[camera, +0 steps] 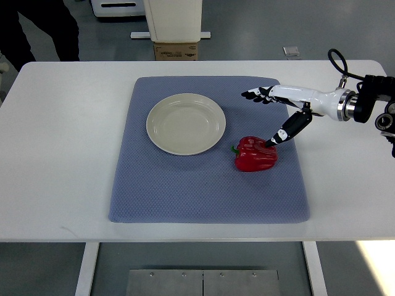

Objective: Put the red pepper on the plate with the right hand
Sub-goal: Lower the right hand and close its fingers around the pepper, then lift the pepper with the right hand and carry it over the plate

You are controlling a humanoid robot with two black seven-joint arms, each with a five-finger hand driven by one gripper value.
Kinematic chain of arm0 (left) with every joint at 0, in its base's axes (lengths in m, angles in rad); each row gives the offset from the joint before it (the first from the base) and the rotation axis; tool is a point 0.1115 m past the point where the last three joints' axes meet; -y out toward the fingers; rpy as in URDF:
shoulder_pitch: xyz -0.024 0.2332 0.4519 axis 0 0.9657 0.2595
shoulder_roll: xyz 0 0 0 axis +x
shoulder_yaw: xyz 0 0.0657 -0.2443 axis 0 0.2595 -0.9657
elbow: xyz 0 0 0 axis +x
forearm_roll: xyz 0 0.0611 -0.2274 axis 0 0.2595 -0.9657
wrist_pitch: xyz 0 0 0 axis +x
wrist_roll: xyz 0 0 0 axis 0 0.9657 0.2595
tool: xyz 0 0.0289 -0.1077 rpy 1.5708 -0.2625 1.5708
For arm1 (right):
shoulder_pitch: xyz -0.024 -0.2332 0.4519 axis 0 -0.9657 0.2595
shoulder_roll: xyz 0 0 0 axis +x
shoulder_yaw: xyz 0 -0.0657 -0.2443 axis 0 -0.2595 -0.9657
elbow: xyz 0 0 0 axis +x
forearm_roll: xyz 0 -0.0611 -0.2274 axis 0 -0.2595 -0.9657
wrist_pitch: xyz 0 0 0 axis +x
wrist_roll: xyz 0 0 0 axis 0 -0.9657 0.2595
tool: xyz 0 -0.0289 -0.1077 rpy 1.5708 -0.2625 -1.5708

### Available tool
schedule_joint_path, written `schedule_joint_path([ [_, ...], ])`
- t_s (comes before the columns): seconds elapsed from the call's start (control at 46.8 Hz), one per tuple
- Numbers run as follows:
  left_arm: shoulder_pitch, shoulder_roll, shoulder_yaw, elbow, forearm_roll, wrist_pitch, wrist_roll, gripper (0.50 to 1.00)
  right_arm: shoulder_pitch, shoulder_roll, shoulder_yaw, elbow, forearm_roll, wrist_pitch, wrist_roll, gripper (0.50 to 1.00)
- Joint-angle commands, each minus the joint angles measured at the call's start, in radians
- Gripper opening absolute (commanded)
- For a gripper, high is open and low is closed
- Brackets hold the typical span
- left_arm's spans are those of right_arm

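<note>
the right hand reaches in from the right edge with its four fingers stretched flat toward the left and holding nothing, while the thumb hangs down and forward so that its tip touches, or all but touches, the top of the red pepper. the pepper lies on the blue mat, just below and slightly left of the palm, so the hand sits above its upper right shoulder rather than around it; nothing is pinched yet. the pepper looks squat, a little wider than tall in this view, with its green stem pointing left toward the plate. the plate stands empty on the same mat, up and to the left of the pepper, near but apart from it, and the mat between them is bare, so the path looks open. my judgement is that the fingers must first drop and close over the pepper before any carry leftward. the left arm does not show. a person stands at the far left corner beyond the white table.
</note>
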Motion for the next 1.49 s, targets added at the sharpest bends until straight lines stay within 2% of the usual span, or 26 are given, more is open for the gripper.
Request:
schedule_joint_path([
  [0.0,0.0,0.0,0.0,0.0,0.0,0.0,0.0,1.0,0.006,0.012,-0.012,0.0,-0.013,0.0,-0.007,0.956],
  [0.214,0.0,0.0,0.0,0.0,0.0,0.0,0.0,1.0,0.049,0.062,-0.095,0.0,-0.025,-0.011,-0.007,0.954],
  [0.363,0.0,0.0,0.0,0.0,0.0,0.0,0.0,1.0,0.047,0.096,-0.109,-0.003,-0.027,-0.051,-0.009,0.947],
  [0.641,0.0,0.0,0.0,0.0,0.0,0.0,0.0,1.0,0.039,0.136,-0.133,-0.008,-0.028,-0.063,-0.012,0.926],
  [1.068,0.0,0.0,0.0,0.0,0.0,0.0,0.0,1.0,-0.013,0.142,-0.138,-0.038,-0.047,-0.071,-0.026,0.916],
  [1.473,0.0,0.0,0.0,0.0,0.0,0.0,0.0,1.0,-0.034,0.142,-0.138,-0.044,-0.054,-0.071,-0.03,0.868],
])
